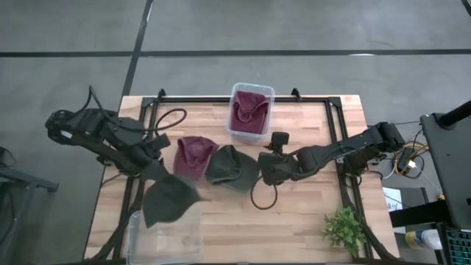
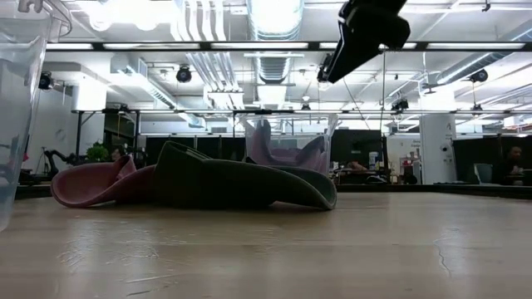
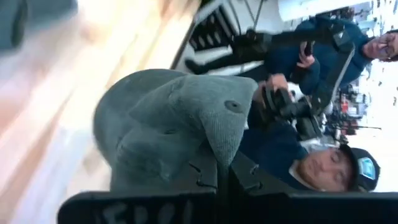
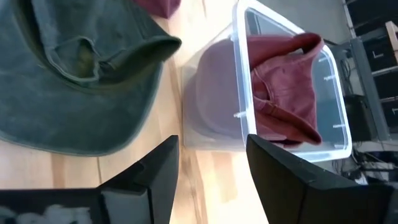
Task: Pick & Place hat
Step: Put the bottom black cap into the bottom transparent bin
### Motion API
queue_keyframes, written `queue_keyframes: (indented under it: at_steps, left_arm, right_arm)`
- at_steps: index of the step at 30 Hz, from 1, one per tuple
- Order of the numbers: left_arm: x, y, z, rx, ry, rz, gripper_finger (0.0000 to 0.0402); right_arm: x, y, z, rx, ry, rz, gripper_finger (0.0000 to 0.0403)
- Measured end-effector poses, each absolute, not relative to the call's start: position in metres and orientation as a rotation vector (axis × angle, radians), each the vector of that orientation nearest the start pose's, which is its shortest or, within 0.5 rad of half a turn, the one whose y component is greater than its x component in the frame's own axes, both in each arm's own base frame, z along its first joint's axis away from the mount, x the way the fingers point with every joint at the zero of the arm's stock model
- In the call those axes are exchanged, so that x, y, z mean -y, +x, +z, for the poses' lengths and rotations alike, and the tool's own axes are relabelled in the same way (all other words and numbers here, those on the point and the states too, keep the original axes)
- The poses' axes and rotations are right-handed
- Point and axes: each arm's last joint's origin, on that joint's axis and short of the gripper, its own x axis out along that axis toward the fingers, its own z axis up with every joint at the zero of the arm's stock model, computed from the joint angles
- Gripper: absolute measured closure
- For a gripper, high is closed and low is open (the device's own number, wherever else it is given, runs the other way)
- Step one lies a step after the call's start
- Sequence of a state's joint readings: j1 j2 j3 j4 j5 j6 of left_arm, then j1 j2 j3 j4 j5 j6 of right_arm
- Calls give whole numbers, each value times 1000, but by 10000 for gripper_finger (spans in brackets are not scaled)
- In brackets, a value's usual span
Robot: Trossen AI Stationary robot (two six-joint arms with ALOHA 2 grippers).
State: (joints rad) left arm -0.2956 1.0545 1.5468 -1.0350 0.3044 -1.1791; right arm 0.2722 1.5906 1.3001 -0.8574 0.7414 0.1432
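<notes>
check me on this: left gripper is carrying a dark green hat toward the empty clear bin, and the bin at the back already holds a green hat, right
Not quite. The back bin holds a maroon hat, as the high view shows. The rest stands: the left gripper is shut on a dark green hat by the empty clear bin.

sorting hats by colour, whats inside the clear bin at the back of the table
One maroon hat lies crumpled inside the clear bin, filling most of it. Whether anything lies beneath the hat cannot be seen.
</notes>
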Motion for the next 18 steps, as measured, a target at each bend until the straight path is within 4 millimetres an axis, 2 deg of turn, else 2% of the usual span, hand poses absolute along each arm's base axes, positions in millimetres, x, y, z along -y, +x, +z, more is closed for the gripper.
queue_keyframes:
  at_steps: [5, 10, 15, 18]
  left_arm:
    - [56, 145, 448, -944, -1199, -178, 401]
    - [61, 148, 443, -1039, -1266, -183, 401]
    - [66, 150, 440, -1138, -1295, -203, 401]
    - [66, 150, 440, -1136, -1269, -223, 401]
  right_arm:
    - [-60, 308, 270, -988, -428, -502, 218]
    - [-54, 308, 269, -993, -419, -518, 222]
    - [-47, 310, 269, -996, -402, -541, 225]
    - [-43, 311, 270, -988, -376, -553, 223]
